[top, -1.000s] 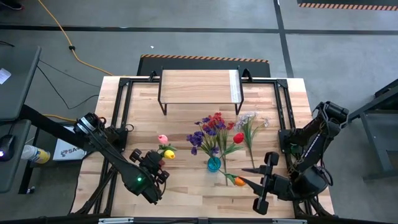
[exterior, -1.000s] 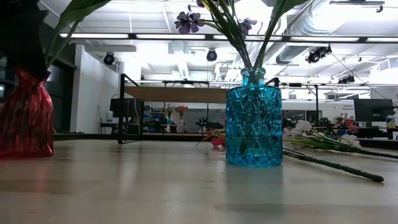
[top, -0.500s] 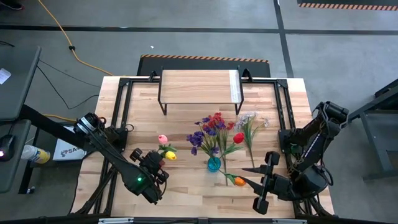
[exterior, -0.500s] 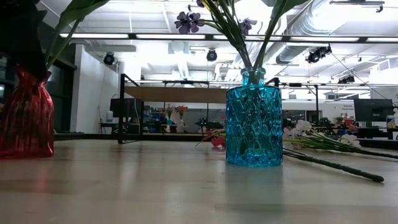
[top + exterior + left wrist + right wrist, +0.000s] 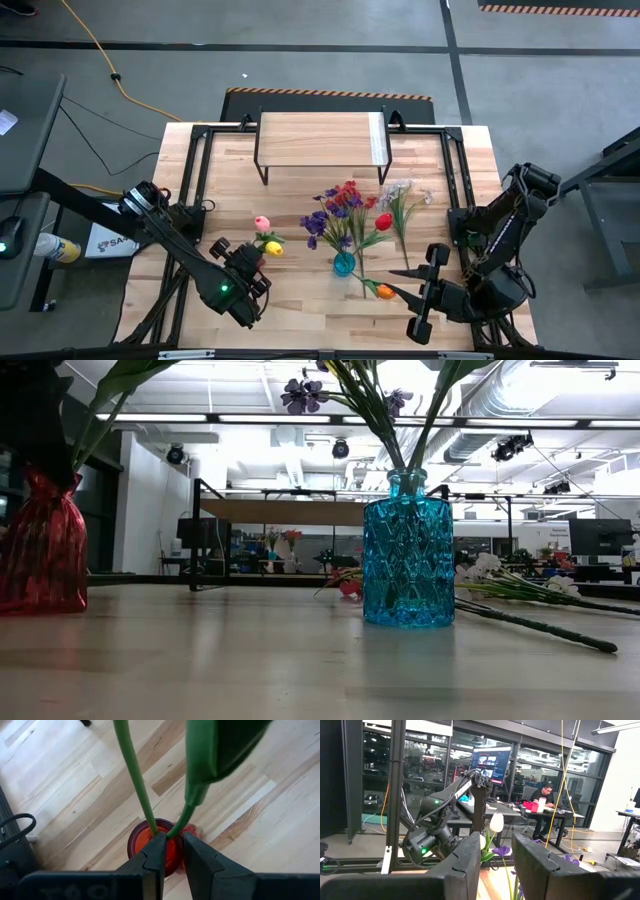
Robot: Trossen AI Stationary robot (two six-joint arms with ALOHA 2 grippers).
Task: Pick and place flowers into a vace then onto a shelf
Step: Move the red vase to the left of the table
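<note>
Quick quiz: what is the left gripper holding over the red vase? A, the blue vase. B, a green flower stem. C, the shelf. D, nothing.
D: in the left wrist view the left gripper holds nothing just above the red vase.

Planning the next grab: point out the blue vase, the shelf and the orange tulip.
blue vase [image 5: 408, 560], low view, glass body.
shelf [image 5: 315, 138], high view, bare wooden top.
orange tulip [image 5: 384, 291], high view, its head.
</note>
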